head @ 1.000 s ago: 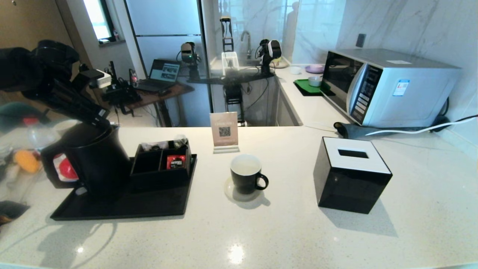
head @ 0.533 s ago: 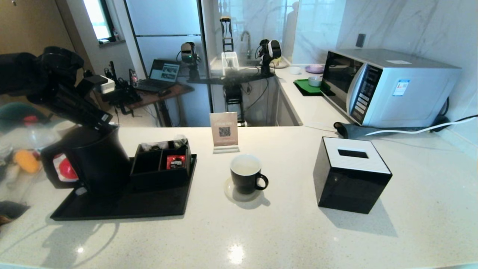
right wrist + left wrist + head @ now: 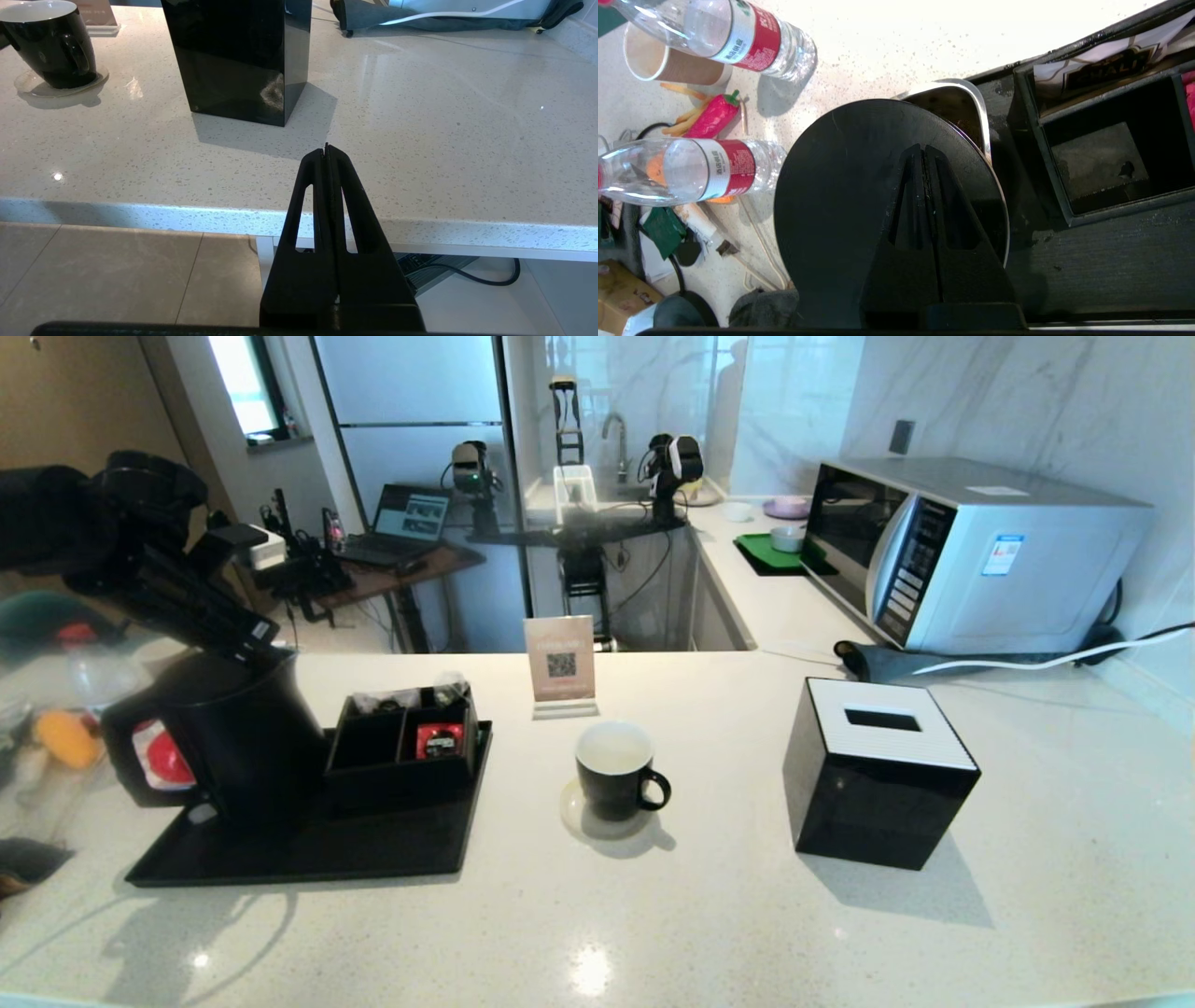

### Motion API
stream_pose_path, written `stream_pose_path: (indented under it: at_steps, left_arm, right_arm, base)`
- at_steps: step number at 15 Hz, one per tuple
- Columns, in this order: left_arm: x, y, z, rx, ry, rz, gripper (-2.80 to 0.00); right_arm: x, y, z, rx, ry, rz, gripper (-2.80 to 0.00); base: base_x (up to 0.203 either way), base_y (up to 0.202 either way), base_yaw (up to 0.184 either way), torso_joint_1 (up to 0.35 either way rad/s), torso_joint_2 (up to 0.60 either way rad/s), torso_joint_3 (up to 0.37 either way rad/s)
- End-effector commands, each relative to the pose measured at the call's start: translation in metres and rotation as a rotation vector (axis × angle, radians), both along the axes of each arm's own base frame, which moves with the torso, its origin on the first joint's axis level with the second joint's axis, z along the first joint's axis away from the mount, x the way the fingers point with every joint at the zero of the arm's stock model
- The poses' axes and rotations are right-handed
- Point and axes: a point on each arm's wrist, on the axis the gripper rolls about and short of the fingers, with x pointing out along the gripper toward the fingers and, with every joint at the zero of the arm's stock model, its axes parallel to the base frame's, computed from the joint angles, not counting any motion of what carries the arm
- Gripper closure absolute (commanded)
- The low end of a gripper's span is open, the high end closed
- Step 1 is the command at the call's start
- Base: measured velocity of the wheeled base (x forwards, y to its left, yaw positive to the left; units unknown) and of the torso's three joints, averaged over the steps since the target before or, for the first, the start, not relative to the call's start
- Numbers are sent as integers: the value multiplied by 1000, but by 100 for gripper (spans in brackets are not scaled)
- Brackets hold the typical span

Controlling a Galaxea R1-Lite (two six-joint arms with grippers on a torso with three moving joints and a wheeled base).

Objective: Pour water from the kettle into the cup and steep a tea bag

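Observation:
The matte-black kettle (image 3: pixel 233 737) stands at the left end of a black tray (image 3: pixel 308 859). My left gripper (image 3: pixel 257 649) is shut with nothing in it, its tips right over the kettle's flat round lid (image 3: pixel 840 196); I cannot tell whether they touch it. In the left wrist view the left gripper (image 3: pixel 923 147) points toward the spout (image 3: pixel 966 107). The black cup (image 3: pixel 613 770) with its white inside sits on a coaster at mid-counter, also seen in the right wrist view (image 3: pixel 46 44). My right gripper (image 3: pixel 326 147) hangs shut and empty off the counter's front edge.
A black compartment box (image 3: pixel 401 747) with packets (image 3: pixel 1106 65) sits on the tray beside the kettle. A black tissue box (image 3: pixel 878 770) stands right of the cup. A QR sign (image 3: pixel 561 665) and a microwave (image 3: pixel 971 551) stand behind. Water bottles (image 3: pixel 691 168) and a tan paper cup (image 3: pixel 658 65) lie left of the kettle.
My left arm shifted slightly right and down over the kettle's top a second ago, and is moving now. Kettle, cup and right arm have not moved.

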Motion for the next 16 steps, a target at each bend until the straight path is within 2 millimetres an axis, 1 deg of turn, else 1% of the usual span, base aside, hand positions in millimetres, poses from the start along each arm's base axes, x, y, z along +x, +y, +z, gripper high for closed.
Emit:
stream_pose_path:
  at_steps: [1,4,5,7,8,9,10,12,14,16]
  left_arm:
    - [-11,-1,21,13,-60,3,0]
    - [-37,-5,55,24,-153,14,0]
    - [-49,-7,69,19,-194,25,0]
    - [-79,-13,96,-8,-280,53,0]
    - [-96,-17,107,-22,-314,65,0]
    - [-114,-20,113,-39,-333,78,0]
    - [-132,-25,112,-66,-331,95,0]
    - [-164,-32,97,-133,-288,139,0]
    - [-196,-38,73,-188,-233,185,0]
    - [-217,-40,40,-214,-183,219,0]
  right_arm:
    - [0,0,0,-1,2,1,0]
    - [0,0,0,-1,2,1,0]
    - [0,0,0,-1,2,1,0]
    - [0,0,0,-1,2,1,0]
    - [0,0,0,-1,0,1,0]
    - [0,0,0,-1,2,1,0]
    - [0,0,0,-1,2,1,0]
    - [0,0,0,-1,2,1,0]
    - [0,0,0,-1,2,1,0]
    - [0,0,0,-1,0,1,0]
  base:
    - [0,0,0,0,0,0]
    - [0,0,0,0,0,0]
    - [0,0,0,0,0,0]
    - [0,0,0,0,0,0]
    - [0,0,0,0,0,0]
    - [0,0,0,0,0,0]
    - [0,0,0,0,0,0]
    - [0,0,0,0,0,0]
    - [0,0,0,0,0,0]
    - [0,0,0,0,0,0]
